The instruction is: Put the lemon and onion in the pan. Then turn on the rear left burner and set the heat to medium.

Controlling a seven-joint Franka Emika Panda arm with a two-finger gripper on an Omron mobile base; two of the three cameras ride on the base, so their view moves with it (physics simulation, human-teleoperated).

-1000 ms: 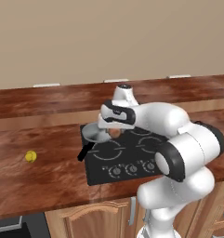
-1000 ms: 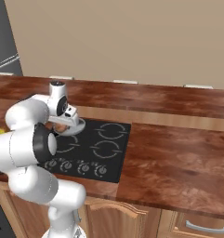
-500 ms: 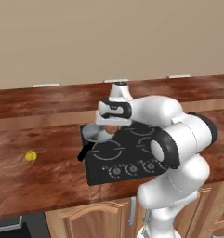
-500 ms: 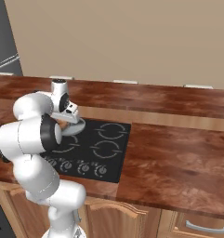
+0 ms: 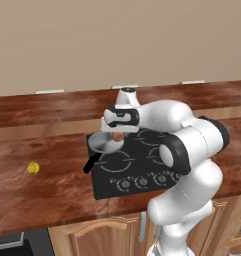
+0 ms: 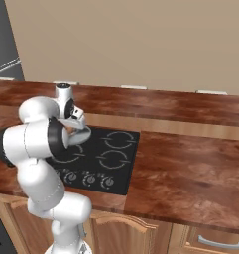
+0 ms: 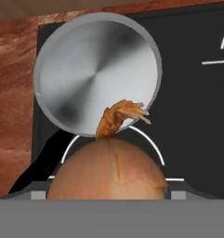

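My gripper is shut on the onion, an orange-brown ball held just above the stove. In the hand view the onion sits between the fingertips with its dry stem pointing at the pan. The grey pan rests on the stove's left side, and its black handle points toward the front left. It holds nothing. The onion hangs over the pan's near right rim. The yellow lemon lies on the wooden counter, far left of the stove.
The black stove is set into the wooden counter, with a row of knobs along its front edge. The beige wall runs behind the counter. My own arm curves over the stove's right half.
My arm's elbow has folded closer to the stove. The hand with the onion has edged slightly left and up over the pan. Lemon and pan are unmoved.
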